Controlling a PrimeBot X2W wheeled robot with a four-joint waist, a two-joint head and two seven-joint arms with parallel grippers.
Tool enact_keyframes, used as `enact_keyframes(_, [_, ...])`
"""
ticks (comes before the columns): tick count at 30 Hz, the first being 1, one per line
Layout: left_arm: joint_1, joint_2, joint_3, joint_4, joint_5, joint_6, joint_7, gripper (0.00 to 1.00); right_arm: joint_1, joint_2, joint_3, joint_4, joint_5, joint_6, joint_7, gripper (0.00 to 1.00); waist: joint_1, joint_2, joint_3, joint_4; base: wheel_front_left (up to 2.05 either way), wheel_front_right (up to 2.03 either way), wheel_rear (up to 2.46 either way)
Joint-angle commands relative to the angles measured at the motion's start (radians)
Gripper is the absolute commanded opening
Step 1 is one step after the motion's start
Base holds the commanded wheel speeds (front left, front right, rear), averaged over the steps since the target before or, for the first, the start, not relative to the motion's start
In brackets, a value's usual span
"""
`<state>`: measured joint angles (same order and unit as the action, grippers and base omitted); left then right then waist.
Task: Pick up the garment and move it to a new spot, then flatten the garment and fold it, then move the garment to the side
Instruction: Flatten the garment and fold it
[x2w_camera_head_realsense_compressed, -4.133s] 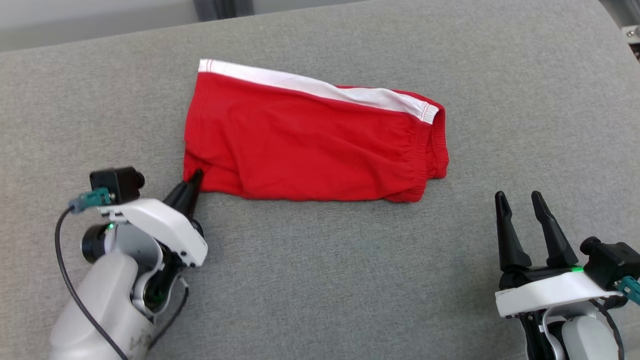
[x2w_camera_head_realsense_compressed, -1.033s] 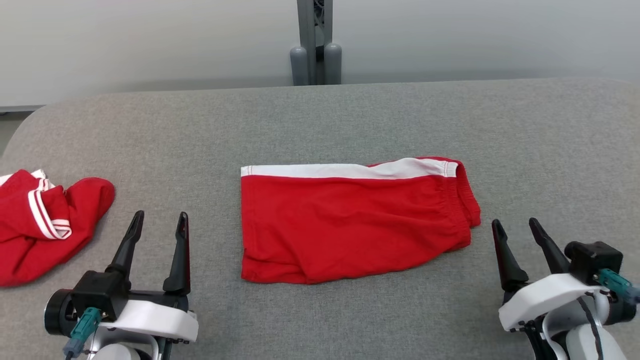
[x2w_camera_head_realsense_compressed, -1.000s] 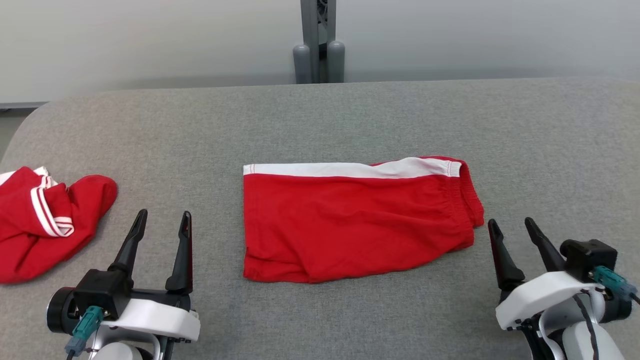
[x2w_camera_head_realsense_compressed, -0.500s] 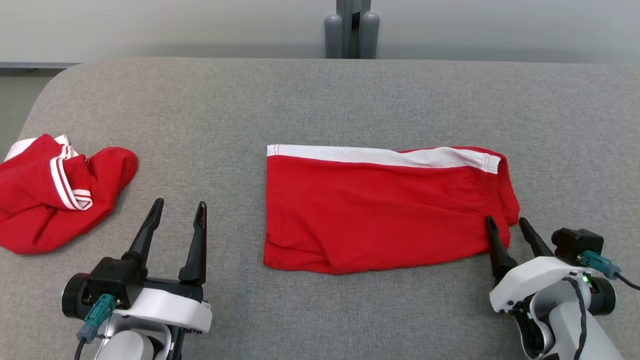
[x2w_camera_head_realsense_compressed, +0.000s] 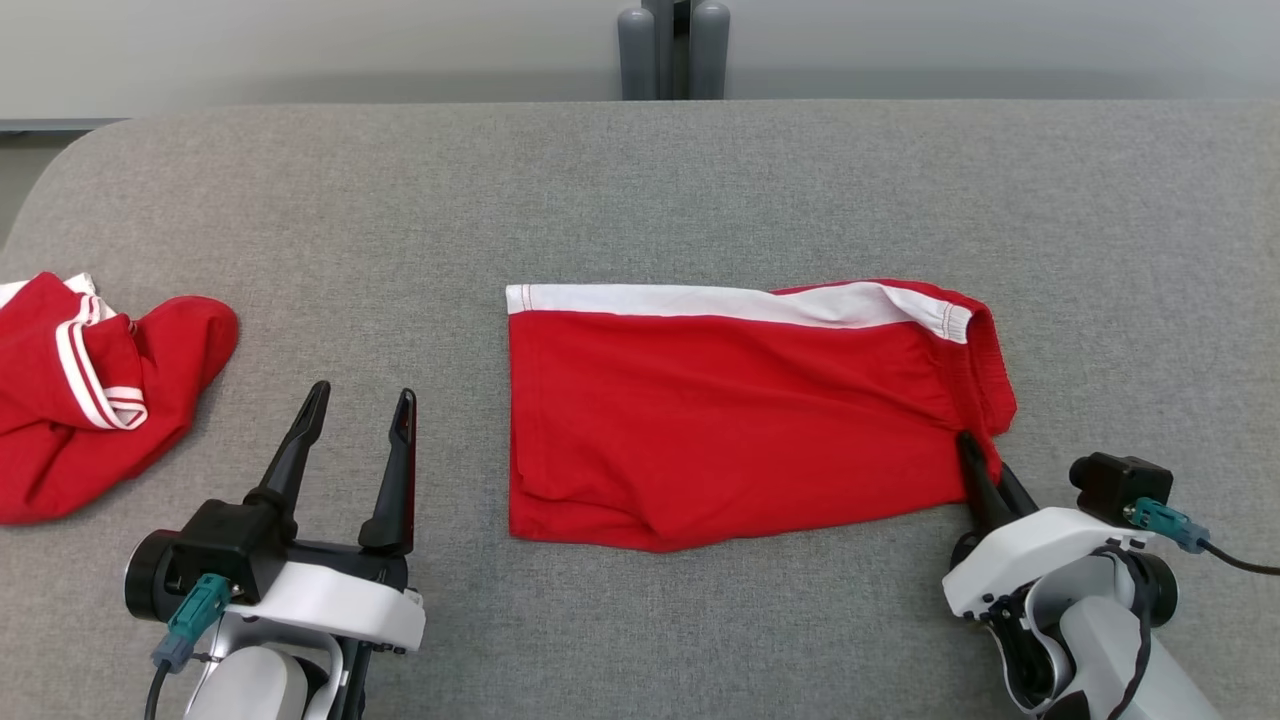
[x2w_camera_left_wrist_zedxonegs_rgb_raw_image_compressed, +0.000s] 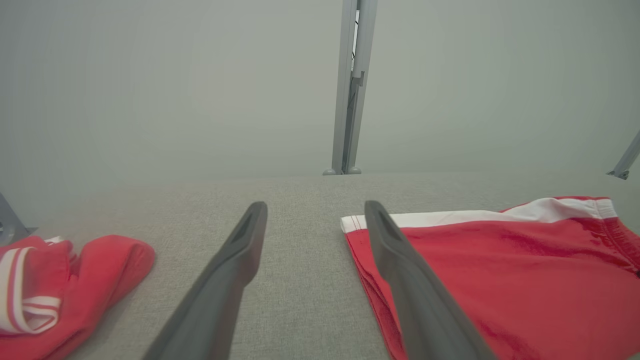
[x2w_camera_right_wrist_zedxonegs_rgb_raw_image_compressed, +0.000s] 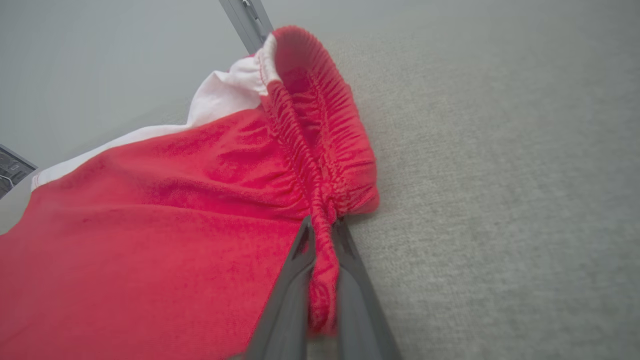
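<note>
My station reads as a lab test cell: grey cloth-covered tabletop (x2w_camera_head_realsense_compressed: 640, 180), bare pale wall (x2w_camera_head_realsense_compressed: 300, 40), aluminium frame post (x2w_camera_head_realsense_compressed: 672, 45) behind.

Red shorts (x2w_camera_head_realsense_compressed: 740, 420) with white stripe (x2w_camera_head_realsense_compressed: 700, 300) on grey tabletop (x2w_camera_head_realsense_compressed: 700, 180).

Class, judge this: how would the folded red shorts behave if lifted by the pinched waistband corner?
Probably floppy: the red shorts lie limp and creased, so they would likely sag and unfold from the right gripper. Likely light, being thin cloth. The gathered waistband bunches between the fingers, so slipping seems unlikely.
</note>
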<state>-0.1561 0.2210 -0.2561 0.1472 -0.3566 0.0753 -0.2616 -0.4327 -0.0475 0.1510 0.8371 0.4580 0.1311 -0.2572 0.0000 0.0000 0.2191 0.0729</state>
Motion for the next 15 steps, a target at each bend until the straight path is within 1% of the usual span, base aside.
enact_keyframes(1, [-0.013, 0.001, 0.007, 0.004, 0.003, -0.003, -0.003, 1.00, 0.015, -0.009, -0.016, 0.005, 0.007, -0.001, -0.007, 0.00, 0.0000, 0.0000, 0.001, -0.005, 0.00, 0.00, 0.00])
enact_keyframes(3, [-0.011, 0.000, 0.011, 0.005, 0.003, -0.002, -0.003, 1.00, 0.034, -0.010, -0.041, -0.013, 0.002, -0.002, -0.009, 0.00, 0.0000, 0.0000, -0.001, -0.009, 0.00, 0.00, 0.00])
enact_keyframes(9, [0.000, -0.001, 0.020, 0.010, 0.003, 0.000, -0.003, 1.00, 0.118, -0.008, -0.150, -0.119, -0.053, -0.001, -0.009, 0.00, 0.0000, 0.0000, -0.010, -0.019, 0.00, 0.00, 0.00])
enact_keyframes(10, [0.000, -0.001, 0.020, 0.010, 0.003, 0.000, -0.003, 1.00, 0.118, -0.008, -0.150, -0.119, -0.053, -0.001, -0.009, 0.00, 0.0000, 0.0000, -0.010, -0.019, 0.00, 0.00, 0.00])
enact_keyframes(13, [0.005, -0.001, 0.024, 0.008, 0.004, 0.001, -0.003, 1.00, 0.148, -0.008, -0.180, -0.165, -0.068, -0.001, -0.009, 0.00, 0.0000, 0.0000, -0.014, -0.026, 0.00, 0.00, 0.00])
enact_keyframes(15, [0.007, -0.003, 0.026, 0.007, 0.005, 0.001, -0.003, 1.00, 0.155, -0.008, -0.179, -0.203, -0.080, -0.001, -0.009, 0.00, 0.0000, 0.0000, -0.016, -0.030, 0.00, 0.00, 0.00])
